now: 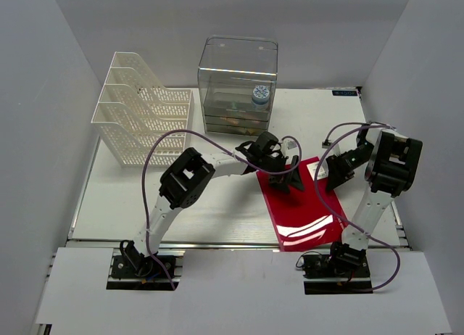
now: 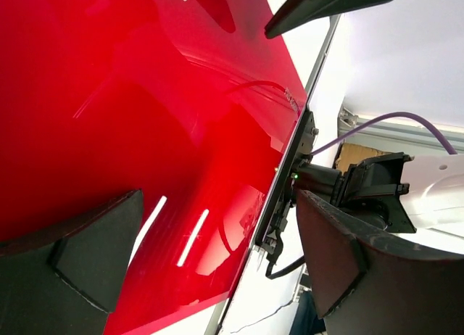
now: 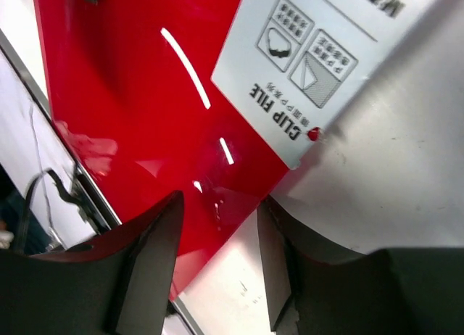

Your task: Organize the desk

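Note:
A glossy red clip file (image 1: 304,204) lies flat on the white desk (image 1: 145,197), right of centre. It has a white label (image 1: 319,170) at its far right corner, which reads "CLIP FILE" in the right wrist view (image 3: 319,67). My left gripper (image 1: 290,177) hovers over the file's far left part, jaws wide open and empty; the file fills the left wrist view (image 2: 145,96). My right gripper (image 1: 335,174) is open at the file's right edge beside the label. That edge of the file (image 3: 145,96) runs between its fingers.
A white mesh file rack (image 1: 141,117) stands at the back left. A clear plastic drawer box (image 1: 238,85) stands at the back centre with a blue and white round item (image 1: 259,96) inside. The metal rail (image 1: 181,242) runs along the desk's front edge.

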